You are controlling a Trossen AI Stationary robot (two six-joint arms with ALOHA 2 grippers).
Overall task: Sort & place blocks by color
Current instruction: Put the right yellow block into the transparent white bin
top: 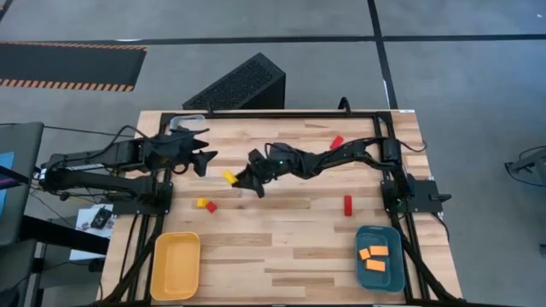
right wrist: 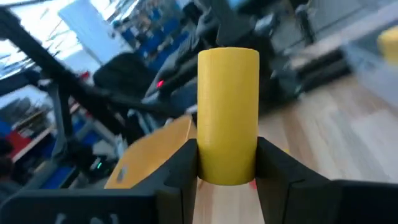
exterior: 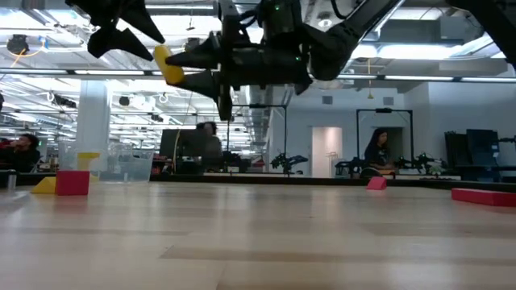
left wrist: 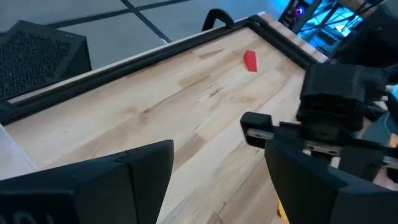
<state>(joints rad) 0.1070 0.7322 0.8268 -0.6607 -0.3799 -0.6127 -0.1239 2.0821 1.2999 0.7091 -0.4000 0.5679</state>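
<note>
Pale wood table (top: pixel 281 247), right claw (right wrist: pixel 227 163) pinching rounded yellow block (right wrist: pixel 227 112)

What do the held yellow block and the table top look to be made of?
Yellow block, in the right gripper: smooth, matte, evenly coloured, probably painted wood or plastic; no grain shows. Table top: pale wooden planks with visible grain and seams, with a light sheen.

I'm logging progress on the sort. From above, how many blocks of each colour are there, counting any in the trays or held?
3 red blocks
2 yellow blocks, one held in the right pincer
3 orange blocks, all in the teal tray
Total: 8
</note>
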